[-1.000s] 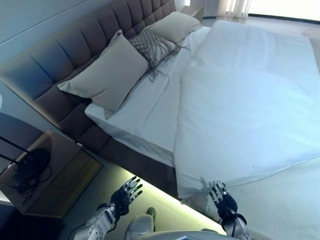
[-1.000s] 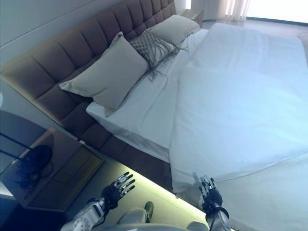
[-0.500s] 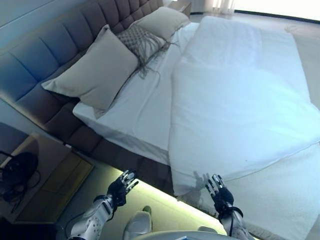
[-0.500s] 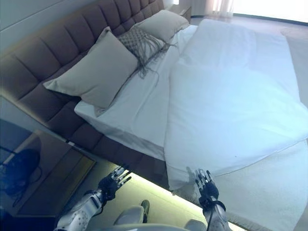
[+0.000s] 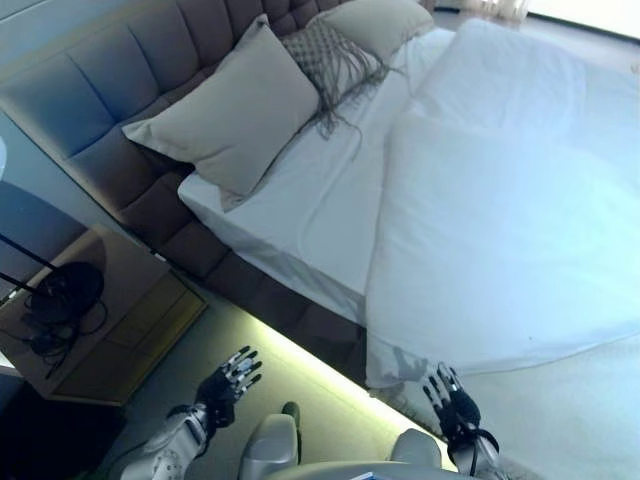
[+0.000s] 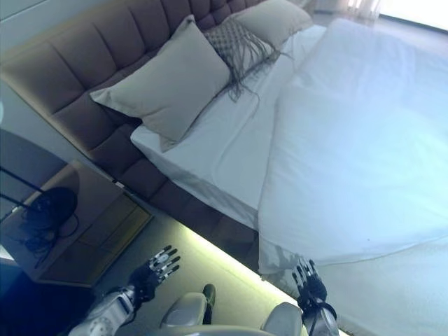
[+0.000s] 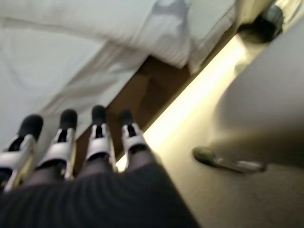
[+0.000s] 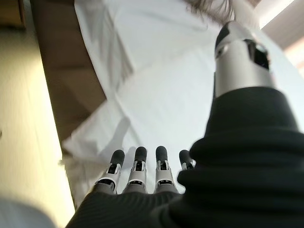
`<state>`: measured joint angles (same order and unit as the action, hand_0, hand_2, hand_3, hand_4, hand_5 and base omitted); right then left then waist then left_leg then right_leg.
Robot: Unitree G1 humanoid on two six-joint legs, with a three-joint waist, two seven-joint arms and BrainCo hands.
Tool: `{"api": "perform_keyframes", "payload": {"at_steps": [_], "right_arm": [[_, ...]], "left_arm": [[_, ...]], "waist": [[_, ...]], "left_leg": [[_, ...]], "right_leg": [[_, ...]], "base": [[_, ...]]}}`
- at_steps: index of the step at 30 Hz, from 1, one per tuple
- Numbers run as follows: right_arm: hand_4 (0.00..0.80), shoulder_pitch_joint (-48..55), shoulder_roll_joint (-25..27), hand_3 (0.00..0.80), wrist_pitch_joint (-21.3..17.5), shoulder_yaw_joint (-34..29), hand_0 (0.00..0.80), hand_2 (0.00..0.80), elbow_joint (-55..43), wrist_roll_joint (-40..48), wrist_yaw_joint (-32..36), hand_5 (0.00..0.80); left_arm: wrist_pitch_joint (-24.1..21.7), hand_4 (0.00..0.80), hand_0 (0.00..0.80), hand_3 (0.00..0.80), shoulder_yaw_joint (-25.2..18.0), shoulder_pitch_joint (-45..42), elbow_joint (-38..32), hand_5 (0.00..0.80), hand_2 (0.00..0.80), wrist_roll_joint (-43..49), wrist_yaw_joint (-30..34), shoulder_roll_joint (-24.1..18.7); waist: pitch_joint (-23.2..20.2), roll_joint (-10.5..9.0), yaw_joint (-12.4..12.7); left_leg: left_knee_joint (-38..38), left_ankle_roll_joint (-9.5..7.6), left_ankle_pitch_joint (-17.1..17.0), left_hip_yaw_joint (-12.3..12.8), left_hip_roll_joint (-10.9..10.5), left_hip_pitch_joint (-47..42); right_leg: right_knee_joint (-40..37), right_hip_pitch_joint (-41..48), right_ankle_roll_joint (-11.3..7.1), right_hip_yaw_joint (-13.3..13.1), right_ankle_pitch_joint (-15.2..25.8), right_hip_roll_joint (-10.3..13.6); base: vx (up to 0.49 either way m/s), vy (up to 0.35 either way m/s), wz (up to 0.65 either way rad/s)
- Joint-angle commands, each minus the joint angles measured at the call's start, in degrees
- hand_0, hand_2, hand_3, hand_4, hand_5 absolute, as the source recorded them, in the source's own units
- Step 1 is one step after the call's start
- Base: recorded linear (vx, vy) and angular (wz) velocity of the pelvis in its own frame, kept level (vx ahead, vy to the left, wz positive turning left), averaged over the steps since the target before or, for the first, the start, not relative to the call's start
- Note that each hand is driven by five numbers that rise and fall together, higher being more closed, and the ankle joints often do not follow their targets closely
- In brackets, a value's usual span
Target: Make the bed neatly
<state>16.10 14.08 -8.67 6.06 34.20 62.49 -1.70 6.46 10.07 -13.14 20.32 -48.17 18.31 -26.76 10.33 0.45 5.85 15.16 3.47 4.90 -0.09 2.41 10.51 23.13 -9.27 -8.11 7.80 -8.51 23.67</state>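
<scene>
The bed (image 5: 300,215) fills most of the head views, its headboard (image 5: 90,110) along the upper left. The duvet (image 5: 510,230) covers only the foot part. Its upper edge lies well short of the pillows, leaving a broad band of bare sheet (image 5: 300,210), and its near corner (image 5: 385,365) hangs over the side rail. Two plain pillows (image 5: 235,115) lean on the headboard with a fringed cushion (image 5: 335,60) between them. A nightstand (image 5: 100,330) stands beside the head end.

The right hand (image 5: 452,402) is just below the hanging corner, fingers (image 8: 137,164) straight and spread, holding nothing. The left hand (image 5: 225,378) is over the floor (image 5: 300,385) beside the bed frame, fingers (image 7: 97,128) likewise straight and empty, apart from any cloth.

The job looks barely begun: the duvet has yet to be drawn up toward the pillows.

Risks as I judge them:
- With only the right hand near the cloth, a one-corner pull would probably drag the duvet askew and crease it.
- The left hand is far from the edge. A grab from there may catch the sheet or close on air.
- A pinch on the drooping corner alone could slip, or pull the duvet further off the side.
- Pulling too far may shove the pillows and snag the cushion's fringe.
</scene>
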Motion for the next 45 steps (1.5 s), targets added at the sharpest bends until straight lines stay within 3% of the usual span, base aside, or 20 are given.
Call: {"api": "perform_keyframes", "payload": {"at_steps": [1,2,4,7,14,20,25,29,35,40,45], "right_arm": [[0.000,-10.80,4.84,0.000,-2.99,-5.70,0.000,0.000,9.12,3.09,1.28,0.000],[0.000,-14.31,6.21,0.000,-2.93,-6.30,0.000,0.000,14.79,4.11,2.23,0.000],[0.000,-17.11,6.50,0.000,-0.98,-6.97,0.000,0.000,18.15,4.13,-1.40,0.000],[0.000,-20.12,8.24,0.000,-1.77,-10.14,0.000,0.000,24.45,10.69,3.84,0.000],[0.000,-32.32,17.68,0.000,1.98,-15.07,0.000,0.000,32.78,19.91,5.84,0.000],[0.000,-34.82,21.32,0.000,3.82,-18.70,0.000,0.000,37.07,32.34,8.14,0.000],[0.000,-38.88,26.11,0.000,5.87,-20.08,0.000,0.000,39.36,35.12,9.11,0.000],[0.000,-39.69,27.05,0.000,6.26,-20.20,0.000,0.000,39.35,36.02,10.23,0.000],[0.000,-42.01,31.34,0.000,10.17,-21.79,0.000,0.000,41.57,39.10,11.56,0.000],[0.000,-43.76,33.42,0.000,9.78,-22.29,0.000,0.000,40.77,38.77,11.26,0.000],[0.000,-46.76,34.82,0.000,9.12,-21.86,0.000,0.000,38.36,37.10,10.58,0.000]], "left_arm": [[-2.59,0.000,0.000,0.000,1.51,5.92,-3.98,0.000,0.000,-5.43,-1.53,-3.50],[-2.52,0.000,0.000,0.000,1.74,7.27,-3.41,0.000,0.000,-7.16,-1.84,-4.49],[-1.98,0.000,0.000,0.000,1.45,8.12,-1.59,0.000,0.000,-10.36,-2.74,-3.49],[-1.38,0.000,0.000,0.000,3.37,12.07,-0.01,0.000,0.000,-7.36,0.02,-4.91],[-2.34,0.000,0.000,0.000,8.91,18.95,-2.95,0.000,0.000,-8.47,-0.92,-6.17],[-3.17,0.000,0.000,0.000,10.49,19.62,-5.87,0.000,0.000,-7.56,-1.39,-7.05],[-3.01,0.000,0.000,0.000,10.95,21.08,-6.45,0.000,0.000,-8.34,-1.18,-7.67],[-3.06,0.000,0.000,0.000,11.07,21.32,-6.79,0.000,0.000,-8.61,-1.03,-8.31],[-3.21,0.000,0.000,0.000,10.51,21.85,-5.73,0.000,0.000,-10.29,-0.29,-10.46],[-2.03,0.000,0.000,0.000,10.20,22.34,-6.36,0.000,0.000,-10.67,-0.10,-11.64],[-1.13,0.000,0.000,0.000,10.37,22.87,-7.20,0.000,0.000,-10.83,1.11,-12.80]], "waist": [[4.02,-0.78,0.83],[5.04,-0.92,1.79],[6.29,-0.62,2.54],[8.99,-0.35,2.99],[12.99,2.62,4.29],[14.12,4.62,5.13],[14.41,5.67,5.27],[14.36,5.73,5.34],[13.66,5.33,5.85],[13.44,4.93,6.47],[14.69,5.01,6.73]], "left_leg": [[5.02,4.13,-2.59,-4.96,8.82,7.73],[5.73,5.03,-2.90,-6.15,11.05,9.69],[5.54,5.87,-3.78,-8.17,12.76,10.91],[4.84,7.13,-5.66,-10.11,13.76,14.55],[2.52,7.73,-8.57,-10.36,11.15,23.07],[3.61,7.56,-8.32,-9.56,9.02,26.47],[4.47,7.03,-7.79,-9.37,7.17,28.54],[4.75,6.85,-7.57,-9.23,6.75,29.14],[5.24,6.61,-6.87,-9.66,6.15,29.99],[5.67,6.57,-6.44,-10.01,6.03,30.18],[12.55,5.99,-3.74,-11.00,4.55,33.20]], "right_leg": [[-15.81,-0.05,-3.88,-2.30,18.02,0.40],[-17.01,0.70,-4.49,-0.44,16.53,-0.89],[-15.19,-0.58,-5.09,0.74,15.80,-1.36],[-15.93,-2.07,-5.63,2.37,15.50,-2.13],[-17.57,-9.71,-6.89,4.74,17.30,0.50],[-14.89,-14.55,-6.89,4.43,16.72,2.46],[-13.30,-18.82,-6.89,3.29,16.82,3.35],[-12.87,-19.97,-6.88,3.02,16.97,3.58],[-11.21,-22.71,-6.89,2.56,16.69,3.20],[-9.90,-23.30,-6.89,3.03,16.22,3.35],[-0.05,-28.16,-6.59,1.07,12.98,4.77]], "base": [[-0.363,-0.666,0.44],[-0.229,-0.481,0.48],[-0.086,-0.376,0.30],[-0.119,-0.350,-0.09],[-0.171,-0.056,-0.01],[-0.046,0.017,0.28],[-0.024,0.014,0.14],[0.008,-0.010,0.03],[0.053,-0.042,0.05],[0.039,-0.063,0.07],[-0.002,0.008,0.10]]}}
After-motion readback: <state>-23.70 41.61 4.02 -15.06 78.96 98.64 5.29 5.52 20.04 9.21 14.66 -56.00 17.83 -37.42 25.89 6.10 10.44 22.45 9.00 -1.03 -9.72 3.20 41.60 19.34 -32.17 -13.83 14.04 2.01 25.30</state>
